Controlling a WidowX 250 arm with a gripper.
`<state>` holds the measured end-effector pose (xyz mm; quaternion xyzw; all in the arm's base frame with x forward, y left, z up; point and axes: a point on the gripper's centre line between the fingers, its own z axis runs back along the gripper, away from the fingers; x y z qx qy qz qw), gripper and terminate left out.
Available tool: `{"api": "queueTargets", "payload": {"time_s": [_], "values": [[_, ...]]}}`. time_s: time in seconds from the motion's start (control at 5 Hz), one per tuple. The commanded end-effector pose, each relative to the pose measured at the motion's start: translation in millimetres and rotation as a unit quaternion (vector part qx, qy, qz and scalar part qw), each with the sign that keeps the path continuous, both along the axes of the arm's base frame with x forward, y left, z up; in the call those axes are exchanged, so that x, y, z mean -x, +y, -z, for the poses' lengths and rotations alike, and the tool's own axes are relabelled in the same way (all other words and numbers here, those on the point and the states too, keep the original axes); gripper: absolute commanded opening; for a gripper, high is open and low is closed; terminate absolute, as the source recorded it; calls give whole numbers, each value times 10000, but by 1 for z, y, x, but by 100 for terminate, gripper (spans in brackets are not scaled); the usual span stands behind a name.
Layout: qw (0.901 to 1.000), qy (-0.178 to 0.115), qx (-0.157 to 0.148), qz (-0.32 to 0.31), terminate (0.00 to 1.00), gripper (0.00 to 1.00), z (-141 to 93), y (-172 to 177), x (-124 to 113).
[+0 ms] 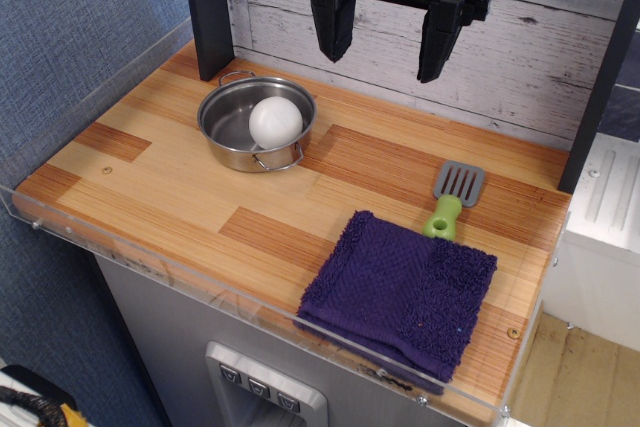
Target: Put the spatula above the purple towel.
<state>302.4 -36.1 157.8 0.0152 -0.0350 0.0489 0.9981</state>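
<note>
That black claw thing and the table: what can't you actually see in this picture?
- End effector: its top and the arm are cut off by the upper edge.
- White ball: its underside is hidden by the pot wall.
- Spatula: whether its handle tip touches the purple towel is too small to tell.
</note>
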Motion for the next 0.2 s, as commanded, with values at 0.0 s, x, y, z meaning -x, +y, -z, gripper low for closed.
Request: {"api": "queueTargets", "payload": {"time_s": [0.0], "values": [[9993, -361, 37, 19, 100, 100, -20, -2, 6]]}}
